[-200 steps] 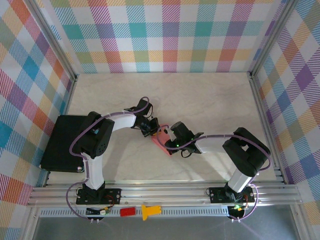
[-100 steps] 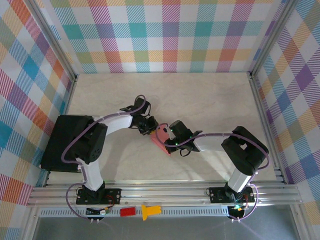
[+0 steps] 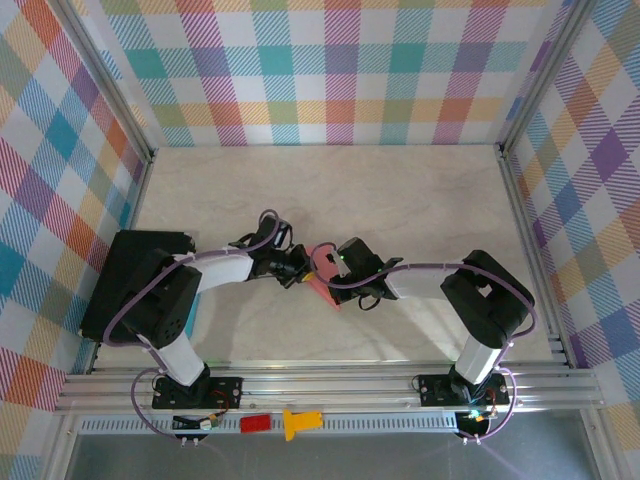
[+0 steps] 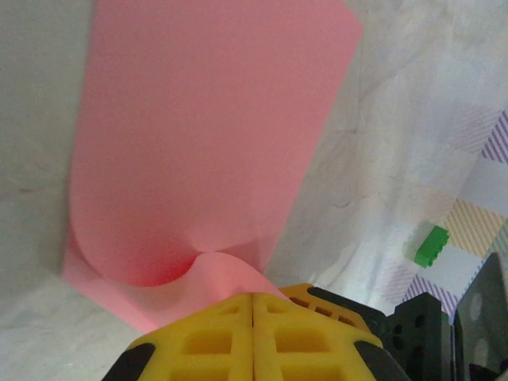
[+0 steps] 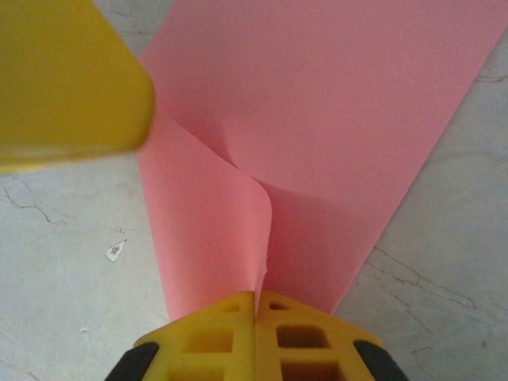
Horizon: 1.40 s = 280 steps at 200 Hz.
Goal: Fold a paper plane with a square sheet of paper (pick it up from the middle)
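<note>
The left gripper [image 4: 252,305] is shut but empty and the right gripper [image 5: 255,305] pinches the square sheet of paper [image 4: 214,135], fingers pressed together; hard pulls could tear or crumple it.

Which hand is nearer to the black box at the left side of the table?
Left. The left hand reaches toward the pink paper from the side of the black box; the right hand meets the paper from the opposite side, farther from the box.

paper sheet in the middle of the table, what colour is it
The paper sheet is plain salmon pink, unmarked; clearest in the right wrist view.
</note>
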Available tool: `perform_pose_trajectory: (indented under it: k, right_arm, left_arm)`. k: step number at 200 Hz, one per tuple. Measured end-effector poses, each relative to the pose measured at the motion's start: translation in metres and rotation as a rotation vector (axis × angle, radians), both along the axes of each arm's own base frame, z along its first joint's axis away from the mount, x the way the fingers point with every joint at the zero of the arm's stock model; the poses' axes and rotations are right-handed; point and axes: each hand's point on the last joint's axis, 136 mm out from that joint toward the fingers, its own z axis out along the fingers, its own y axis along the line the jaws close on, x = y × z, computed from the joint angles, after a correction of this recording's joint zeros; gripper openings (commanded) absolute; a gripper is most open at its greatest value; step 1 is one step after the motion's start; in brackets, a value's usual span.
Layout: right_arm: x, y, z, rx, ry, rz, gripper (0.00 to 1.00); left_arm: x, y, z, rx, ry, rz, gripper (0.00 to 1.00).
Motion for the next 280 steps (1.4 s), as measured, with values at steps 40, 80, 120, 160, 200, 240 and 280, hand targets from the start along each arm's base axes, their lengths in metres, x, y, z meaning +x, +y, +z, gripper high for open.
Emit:
perform_pose_trajectory:
  k: [40,80,120,160,200,240,280]
  right_arm:
    - [0.000,0.000,0.000,0.004,0.005,-0.002,0.05]
    - [0.000,0.000,0.000,0.004,0.008,-0.003,0.05]
    - [0.001,0.001,0.000,0.005,0.011,-0.002,0.05]
    - [0.002,0.001,0.000,0.004,0.012,-0.003,0.05]
    - [0.002,0.002,0.000,0.006,0.014,-0.004,0.05]
    - [0.001,0.002,0.000,0.010,0.023,-0.012,0.09]
    - [0.001,0.001,0.006,-0.011,0.070,-0.042,0.37]
  left_arm:
    - [-0.002,-0.010,-0.004,-0.019,0.014,0.001,0.04]
    - [-0.007,-0.009,-0.015,-0.002,0.037,0.006,0.03]
    - [-0.013,-0.004,-0.025,0.024,0.056,0.014,0.03]
    - [-0.013,-0.002,-0.028,0.031,0.060,0.017,0.03]
    - [-0.014,-0.001,-0.033,0.041,0.068,0.019,0.02]
    - [-0.014,-0.001,-0.034,0.044,0.066,0.017,0.02]
    - [-0.014,-0.001,-0.035,0.047,0.062,0.009,0.02]
